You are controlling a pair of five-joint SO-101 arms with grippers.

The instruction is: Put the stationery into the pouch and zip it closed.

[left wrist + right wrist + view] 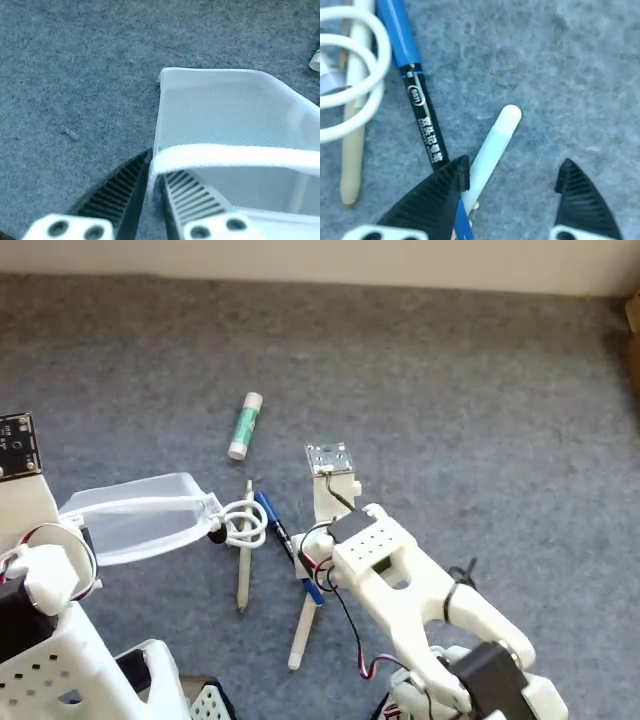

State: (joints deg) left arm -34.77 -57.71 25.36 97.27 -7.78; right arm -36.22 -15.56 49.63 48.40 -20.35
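Beginning from the left, the left tool (pixel 157 167) is clenched on the end of the pouch (pixel 140 512), a white mesh one. The pouch runs from this tool toward 3 o'clock over the grey bench (pixel 450 390). The left wrist view makes clear what the high view cannot: the ribbed black fingers (pixel 192 196) pinch the white edge band of the pouch. The left arm sits low at 7 o'clock of the bench. At the far end of the pouch a white cord loop (pixel 246 524) lies across a beige pencil (pixel 242 570). A green glue stick (pixel 245 426) lies at 12 o'clock from the loop, apart from it. A blue pen (pixel 270 518) is just beside the loop at 3 o'clock, and a white pen (pixel 302 632) lies at 5 o'clock. The right tool (pixel 515 167) is released and points down. In the right wrist view the white pen's tip lies between its fingers, close against one of them. The right arm stretches in from 5 o'clock, with the wrist bent downward.
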